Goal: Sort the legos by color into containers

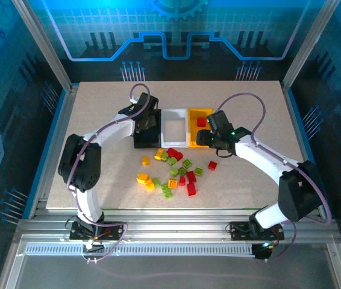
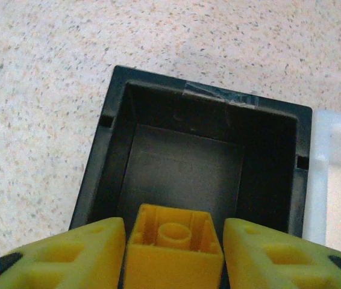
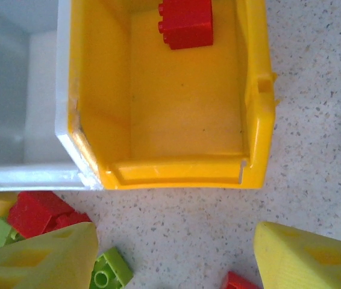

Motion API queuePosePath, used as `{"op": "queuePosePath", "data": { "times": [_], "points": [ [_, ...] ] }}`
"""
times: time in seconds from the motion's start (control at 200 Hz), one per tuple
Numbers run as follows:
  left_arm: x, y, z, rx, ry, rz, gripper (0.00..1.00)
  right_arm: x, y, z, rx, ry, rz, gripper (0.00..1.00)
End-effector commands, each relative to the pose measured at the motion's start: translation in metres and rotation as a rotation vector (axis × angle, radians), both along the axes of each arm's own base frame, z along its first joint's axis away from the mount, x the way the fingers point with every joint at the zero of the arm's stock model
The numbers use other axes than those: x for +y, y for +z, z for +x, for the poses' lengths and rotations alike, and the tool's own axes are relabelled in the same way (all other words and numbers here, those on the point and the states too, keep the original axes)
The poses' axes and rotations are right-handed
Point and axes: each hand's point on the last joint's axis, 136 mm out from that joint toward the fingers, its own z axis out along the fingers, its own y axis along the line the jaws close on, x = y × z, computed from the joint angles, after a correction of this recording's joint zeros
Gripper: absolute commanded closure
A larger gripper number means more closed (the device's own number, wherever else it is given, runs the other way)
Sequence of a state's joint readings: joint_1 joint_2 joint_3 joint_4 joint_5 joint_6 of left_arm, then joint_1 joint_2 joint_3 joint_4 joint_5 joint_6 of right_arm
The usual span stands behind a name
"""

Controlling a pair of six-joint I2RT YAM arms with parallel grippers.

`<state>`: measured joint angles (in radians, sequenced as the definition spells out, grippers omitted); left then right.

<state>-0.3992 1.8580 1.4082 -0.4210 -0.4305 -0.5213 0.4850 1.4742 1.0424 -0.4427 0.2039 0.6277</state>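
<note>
near edge of the table point(image 1: 249, 102): both arm bases, left arm on the left, right arm on the right. just past them the loose legos point(image 1: 170, 171) lie scattered mid-table, red, yellow-orange & lime green mixed, several touching, w/ a lone red brick point(image 1: 212, 165) a little off to the right. beyond the pile, the right gripper point(image 1: 205, 138) hangs over bare table just on the near side of the yellow bin point(image 1: 193, 126). in the wrist view the right gripper point(image 3: 176, 253) has its fingers spread wide w/ nothing between them, a green brick point(image 3: 110, 274) lies just beside its left finger, and a red cluster point(image 3: 38, 214) sits near the white bin's corner. the left gripper point(image 1: 148, 123) is over the black bin point(image 1: 146, 139). the wrist cam shows the left gripper point(image 2: 174, 247) w/ a yellow brick point(image 2: 173, 232) right between the fingers, hollow underside up, above the inside of the black bin point(image 2: 182, 114). can't tell if the pads press the brick or stand just off it. farthest, the 3 bins stand in a row, sides touching: black, then white bin point(image 1: 174, 143), then yellow. a red lego point(image 3: 187, 23) lies at the far end of the yellow bin point(image 3: 182, 102), which touches the white bin point(image 3: 26, 90).
</note>
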Motion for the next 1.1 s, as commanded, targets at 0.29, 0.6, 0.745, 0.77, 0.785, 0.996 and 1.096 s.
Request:
{"op": "queuePosePath", "data": {
  "times": [0.29,0.6,0.745,0.77,0.785,0.996,1.096],
  "points": [
    [-0.013,0.060,-0.014,-0.109,-0.038,-0.135,0.01,0.015,-0.014,-0.052,0.107,0.157,0.007,0.25],
    [-0.047,0.082,-0.095,-0.175,-0.197,-0.199,0.01,0.029,-0.056,-0.081,0.225,0.069,0.022,0.25],
    [-0.043,0.068,-0.125,-0.150,-0.204,-0.229,0.01,0.030,-0.070,-0.086,0.232,-0.018,-0.015,0.24],
    [-0.043,0.066,-0.130,-0.148,-0.205,-0.237,0.01,0.031,-0.073,-0.086,0.234,-0.027,-0.019,0.24],
    [-0.041,0.064,-0.132,-0.146,-0.205,-0.240,0.01,0.031,-0.075,-0.086,0.238,-0.032,-0.020,0.24],
    [-0.025,0.056,-0.158,-0.150,-0.191,-0.261,0.01,0.030,-0.086,-0.077,0.263,-0.120,-0.037,0.28],
    [-0.021,0.055,-0.164,-0.157,-0.190,-0.262,0.01,0.031,-0.097,-0.076,0.291,-0.130,-0.040,0.31]
  ]
}}
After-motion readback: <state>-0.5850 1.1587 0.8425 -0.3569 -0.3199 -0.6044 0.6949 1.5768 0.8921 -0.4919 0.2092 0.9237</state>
